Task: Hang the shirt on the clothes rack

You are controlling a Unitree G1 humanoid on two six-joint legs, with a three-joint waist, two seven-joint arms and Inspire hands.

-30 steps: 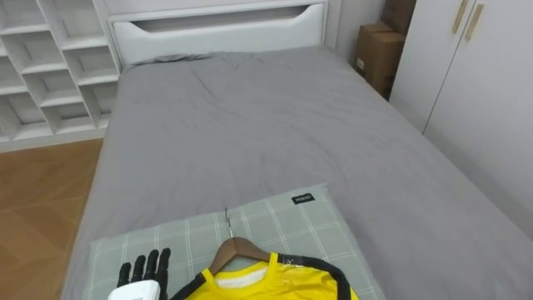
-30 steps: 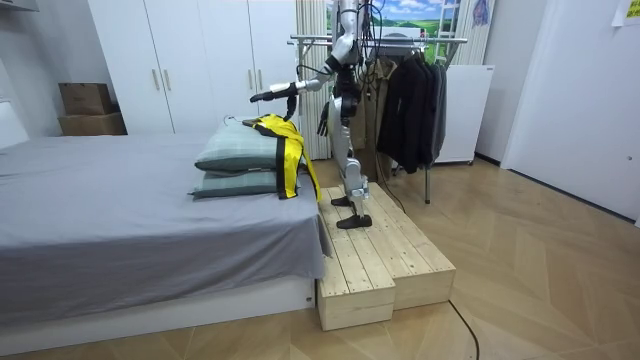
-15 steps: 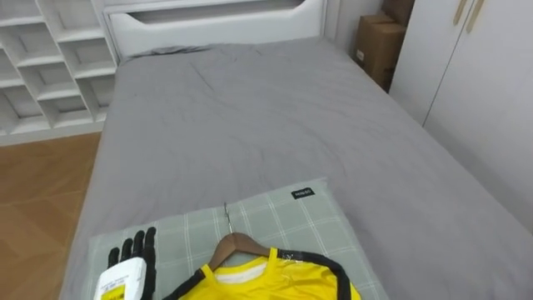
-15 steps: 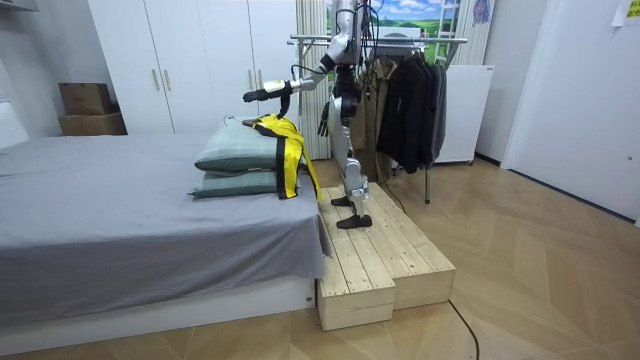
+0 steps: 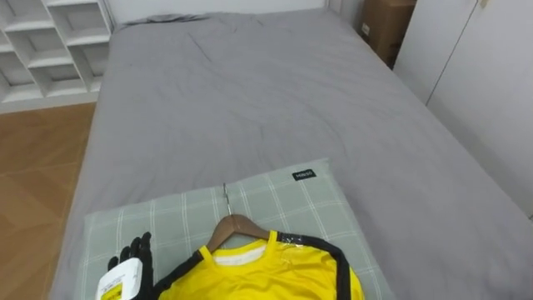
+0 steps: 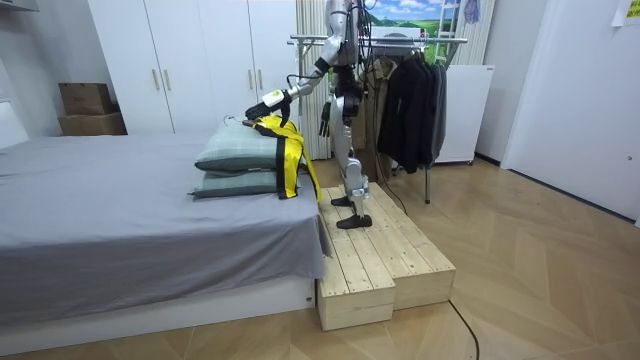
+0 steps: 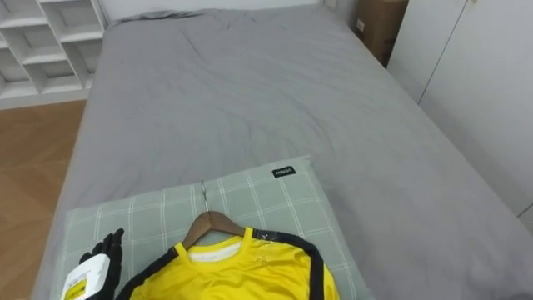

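Left arm is lowered versus a second ago: the left hand (image 5: 125, 271) is brought down from above the bed to just over the green checked pillow (image 5: 166, 218). A grasp approach is judged under way; nothing is hung yet. Fingers are held straight and apart, nothing gripped. The yellow black-trimmed shirt (image 5: 266, 275) on its wooden hanger (image 5: 237, 227) is laid on that pillow, just to the hand's right; contact cannot be confirmed. The right hand (image 6: 324, 122) is hung at the hip, fingers open.

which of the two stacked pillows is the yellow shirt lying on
The upper pillow of the stack: the yellow shirt on its hanger rests on it, while the lower pillow lies underneath.
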